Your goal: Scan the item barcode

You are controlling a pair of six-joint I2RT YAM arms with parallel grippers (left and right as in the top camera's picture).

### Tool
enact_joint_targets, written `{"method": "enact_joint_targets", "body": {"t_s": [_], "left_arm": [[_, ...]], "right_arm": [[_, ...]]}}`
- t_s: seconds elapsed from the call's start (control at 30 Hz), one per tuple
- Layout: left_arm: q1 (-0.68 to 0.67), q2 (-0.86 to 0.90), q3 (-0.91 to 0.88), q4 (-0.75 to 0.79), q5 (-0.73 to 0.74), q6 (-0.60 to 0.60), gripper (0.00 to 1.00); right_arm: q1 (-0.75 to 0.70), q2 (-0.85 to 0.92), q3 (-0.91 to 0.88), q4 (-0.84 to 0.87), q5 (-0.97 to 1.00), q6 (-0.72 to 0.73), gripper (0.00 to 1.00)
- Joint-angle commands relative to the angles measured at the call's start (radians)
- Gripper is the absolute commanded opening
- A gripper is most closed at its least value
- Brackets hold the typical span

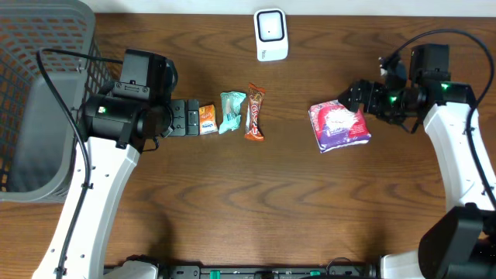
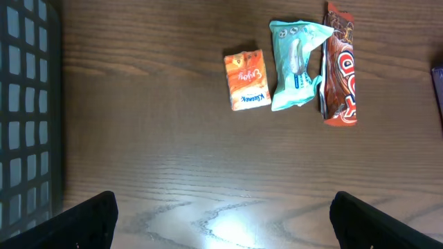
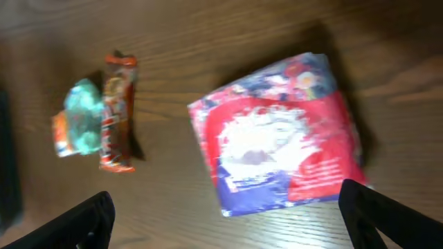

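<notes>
The red-and-purple packet (image 1: 339, 126) lies flat and ungripped on the tabletop (image 1: 232, 201) at 3 o'clock, the right pincer (image 1: 356, 101) spread wide at its 2 o'clock edge, probably placed to carry it to the white scanner (image 1: 271, 35) at 12 o'clock, while the left pincer (image 1: 186, 118) hangs wide at 9 o'clock.

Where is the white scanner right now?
In the overhead view, the scanner sits at the far edge of the table, near the middle, beyond the brown bar and up-left of the red pack.
</notes>
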Motion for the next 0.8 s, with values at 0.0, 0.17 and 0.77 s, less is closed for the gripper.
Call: {"method": "enact_joint_targets", "body": {"t_s": [0.0, 0.17, 0.77], "left_arm": [[-0.001, -0.005, -0.002, -0.004, -0.009, -0.002, 0.98], [-0.001, -0.005, -0.002, -0.004, -0.009, -0.002, 0.98], [-0.001, -0.005, -0.002, -0.004, -0.009, -0.002, 0.98]], "right_arm": [[0.004, 0.008, 0.012, 0.002, 0.161, -0.012, 0.99], [0.004, 0.009, 0.011, -0.006, 0.259, -0.008, 0.99], [0.002, 0.205, -0.027, 0.063, 0.129, -0.170, 0.99]]}}
